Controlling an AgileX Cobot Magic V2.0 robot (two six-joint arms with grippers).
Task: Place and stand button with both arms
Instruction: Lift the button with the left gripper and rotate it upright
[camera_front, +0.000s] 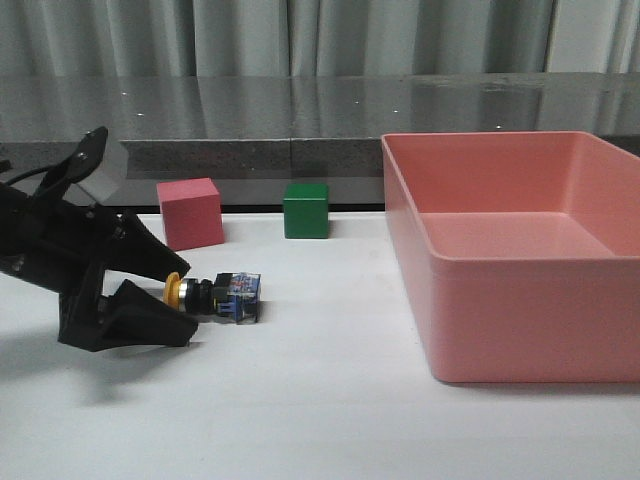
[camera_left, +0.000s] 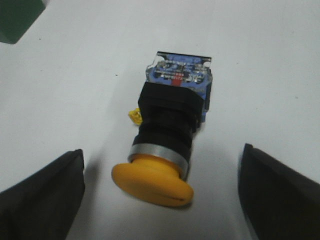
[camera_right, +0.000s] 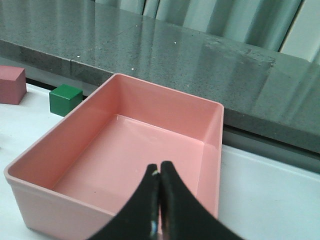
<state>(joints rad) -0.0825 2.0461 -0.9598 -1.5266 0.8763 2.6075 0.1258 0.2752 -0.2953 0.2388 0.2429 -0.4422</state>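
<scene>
A yellow-capped button (camera_front: 218, 294) lies on its side on the white table (camera_front: 320, 420), left of the pink bin (camera_front: 510, 250). The left pincer (camera_front: 182, 305) gapes around its cap. The right pincer (camera_right: 159, 200) is closed, empty, above the bin.

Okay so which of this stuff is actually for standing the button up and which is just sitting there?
For the job:
- push-button, lying on its side
- left gripper, open around its yellow cap
- right gripper, shut

Just lying about:
- pink cube
- green cube
- pink bin
</scene>
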